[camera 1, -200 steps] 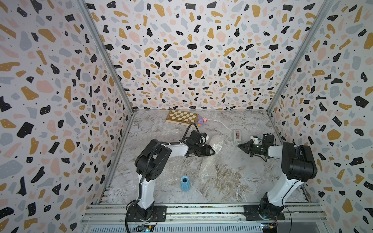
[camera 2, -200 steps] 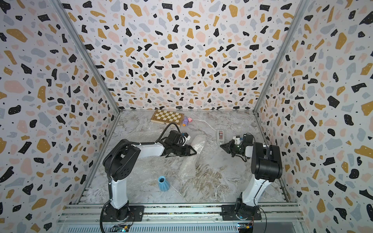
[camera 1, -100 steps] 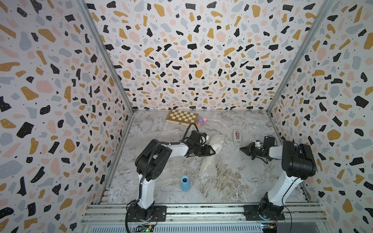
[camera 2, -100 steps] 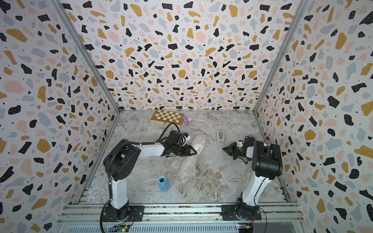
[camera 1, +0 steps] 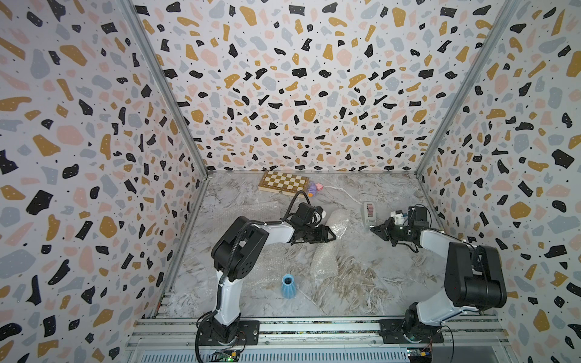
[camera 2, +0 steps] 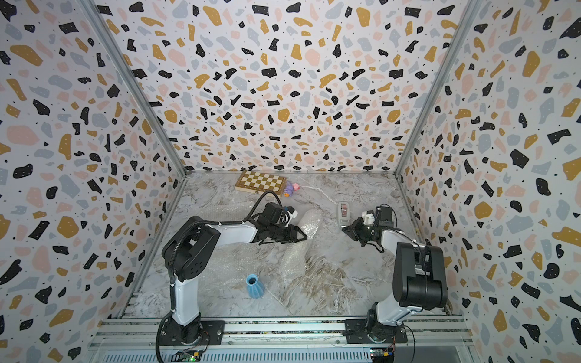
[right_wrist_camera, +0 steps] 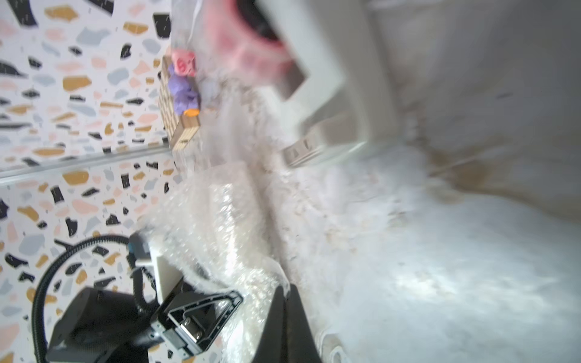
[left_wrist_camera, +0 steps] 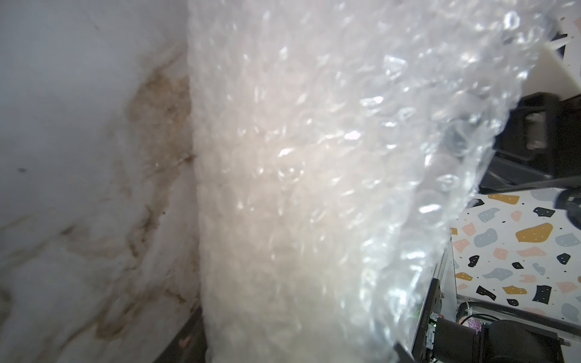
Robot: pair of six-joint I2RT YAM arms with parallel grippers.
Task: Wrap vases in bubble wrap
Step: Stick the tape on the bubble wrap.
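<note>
A long bundle of bubble wrap point(camera 1: 327, 254) lies mid-table, and something cream shows dimly through the wrap point(left_wrist_camera: 283, 188) in the left wrist view. My left gripper point(camera 1: 330, 234) is open over the bundle's upper part, and one of its fingers point(right_wrist_camera: 201, 314) presses on the wrap. The light blue vase point(camera 1: 288, 286) stands upright and bare on a flat sheet of bubble wrap point(camera 1: 267, 267) near the front. My right gripper point(camera 1: 374, 228) is shut, its black fingers point(right_wrist_camera: 276, 314) pressed together, just in front of the tape dispenser point(camera 1: 369, 213) and apart from the bundle.
A chessboard point(camera 1: 283, 183) and small coloured toys point(camera 1: 315, 188) lie by the back wall. Another flat bubble wrap sheet point(camera 1: 251, 213) lies behind the left arm. Patterned walls close in the table on three sides. A metal rail point(camera 1: 314, 327) runs along the front.
My right gripper has shifted a little beside the tape dispenser and its wrist has turned. The left arm and the wrapped bundle have not moved.
</note>
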